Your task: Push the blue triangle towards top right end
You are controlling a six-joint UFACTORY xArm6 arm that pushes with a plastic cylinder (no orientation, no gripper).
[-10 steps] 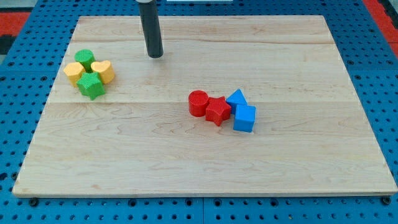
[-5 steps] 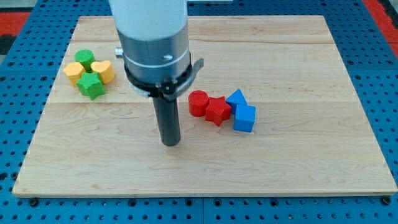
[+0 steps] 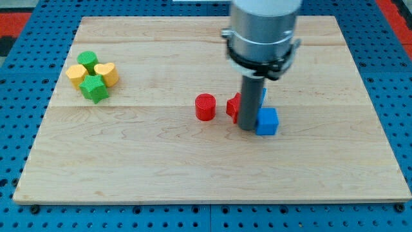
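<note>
Right of centre on the surface (image 3: 161, 161), my tip (image 3: 247, 127), which has no fingers and holds nothing, touches the blue cube (image 3: 267, 122), hiding most of the blue triangle (image 3: 262, 95).

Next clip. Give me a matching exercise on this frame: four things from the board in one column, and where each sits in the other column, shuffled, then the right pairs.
Things:
1. red cylinder
2. blue cube
3. my tip
4. green and yellow cluster

Places:
A. near the board's left edge in the view
B. alone, with the red block between it and the rod, on the rod's left in the view
C. right beside the tip, on the view's right of it
D. between the partly hidden red block and the blue cube

Pairs: 1-B, 2-C, 3-D, 4-A
</note>
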